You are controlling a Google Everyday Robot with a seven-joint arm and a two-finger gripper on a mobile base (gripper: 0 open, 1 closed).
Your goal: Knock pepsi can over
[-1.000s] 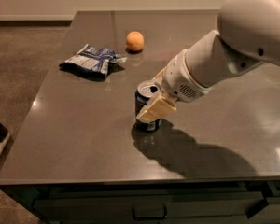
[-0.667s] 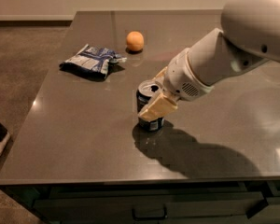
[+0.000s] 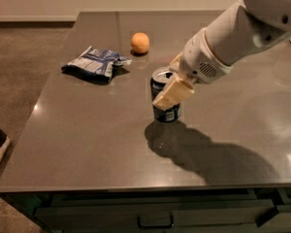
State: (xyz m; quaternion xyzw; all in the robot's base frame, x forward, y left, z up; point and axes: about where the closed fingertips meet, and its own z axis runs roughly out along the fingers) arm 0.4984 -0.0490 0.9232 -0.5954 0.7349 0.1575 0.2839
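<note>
The small dark blue metal pepsi can (image 3: 167, 113) held upright just above the middle of the glossy dark grey counter (image 3: 87, 140), with the beige two-finger gripper (image 3: 166, 84) right at it, fingers (image 3: 173, 92) closed on it either side (near one across its front), presumably about to tip it over.

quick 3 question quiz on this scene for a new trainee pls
1. True or false: the pepsi can stands upright on the table.
2. Where is the pincer? A) at the can, across its near side B) lifted well clear of the can C) lying flat on the table
3. Name the two things on the table.

Key: 1 false. 2 A. 3 the orange and the snack bag.
</note>
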